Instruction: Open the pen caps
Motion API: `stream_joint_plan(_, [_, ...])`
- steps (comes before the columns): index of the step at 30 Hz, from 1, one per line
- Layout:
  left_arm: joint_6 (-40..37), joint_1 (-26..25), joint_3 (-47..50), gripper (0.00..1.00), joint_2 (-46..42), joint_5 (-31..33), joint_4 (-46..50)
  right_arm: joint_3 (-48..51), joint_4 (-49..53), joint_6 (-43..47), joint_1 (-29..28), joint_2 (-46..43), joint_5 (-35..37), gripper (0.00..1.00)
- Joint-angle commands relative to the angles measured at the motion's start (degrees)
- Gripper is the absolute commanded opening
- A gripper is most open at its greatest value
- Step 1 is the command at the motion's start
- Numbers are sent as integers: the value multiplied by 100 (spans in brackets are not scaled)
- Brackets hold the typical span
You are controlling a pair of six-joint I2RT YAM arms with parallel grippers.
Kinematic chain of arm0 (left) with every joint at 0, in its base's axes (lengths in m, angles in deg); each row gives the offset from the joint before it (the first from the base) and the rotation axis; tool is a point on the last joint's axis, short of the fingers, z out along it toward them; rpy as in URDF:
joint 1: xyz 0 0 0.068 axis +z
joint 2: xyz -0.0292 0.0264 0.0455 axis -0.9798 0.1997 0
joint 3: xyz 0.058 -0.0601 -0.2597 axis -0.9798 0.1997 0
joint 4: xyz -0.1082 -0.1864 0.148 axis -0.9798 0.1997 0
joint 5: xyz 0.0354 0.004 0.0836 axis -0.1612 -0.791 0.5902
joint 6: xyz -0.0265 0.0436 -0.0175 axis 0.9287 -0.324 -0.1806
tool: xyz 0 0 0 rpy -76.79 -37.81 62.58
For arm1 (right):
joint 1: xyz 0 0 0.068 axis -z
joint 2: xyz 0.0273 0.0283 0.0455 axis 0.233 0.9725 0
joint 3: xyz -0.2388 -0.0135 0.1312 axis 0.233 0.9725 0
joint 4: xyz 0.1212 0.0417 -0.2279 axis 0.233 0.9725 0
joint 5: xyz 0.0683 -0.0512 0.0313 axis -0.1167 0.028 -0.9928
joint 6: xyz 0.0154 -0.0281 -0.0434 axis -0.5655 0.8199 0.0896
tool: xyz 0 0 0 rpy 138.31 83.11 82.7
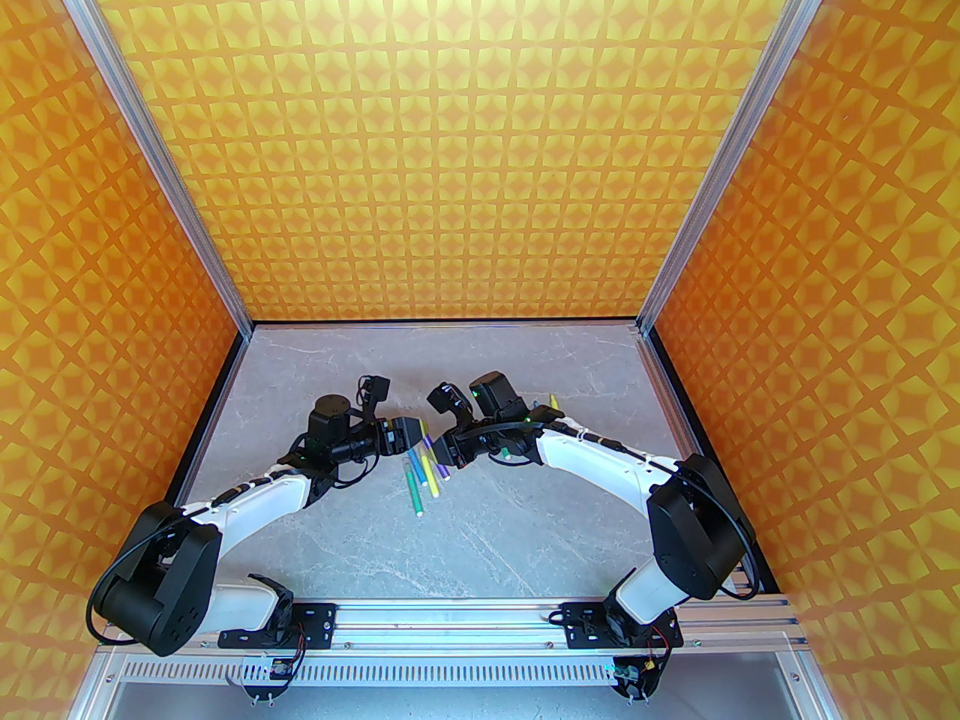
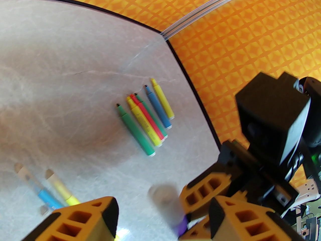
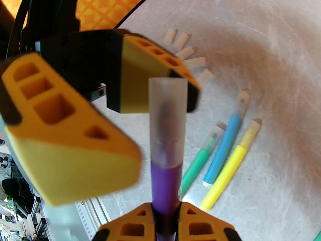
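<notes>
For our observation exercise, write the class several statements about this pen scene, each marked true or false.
1. The right gripper is shut on a purple pen. True.
2. The purple pen's cap is already off. False: it is on the pen.
3. Three capped pens, green, blue and yellow, lie side by side on the table. True.
4. No loose caps lie on the table. False: five loose caps lie in a curved row.
5. The uncapped pens are all blue. False: they are green, yellow, red and blue.
</notes>
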Motion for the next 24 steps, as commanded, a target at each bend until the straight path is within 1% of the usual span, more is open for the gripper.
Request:
stream_joint_plan(1, [135,-64,-202,55,115,-144,-291,14,-158,-43,-78,-96,-172,8])
stream_joint_plan(8, [214,-122,-234,40,181,-196,-379,1,-155,-22,-80,-166,-136,8])
stream_joint_plan(15, [295,-138,-196,36,183,-192,-468,4,-253,-83,-81,-196,-77,7])
stream_joint_plan(23, [346,-147,-207,22,154,-190,-479,25,-347,-128,-80,-227,-26,7])
stream_joint_plan(24, [348,-149,-207,20,138,-192,-481,31,-346,-132,-80,-219,-14,9])
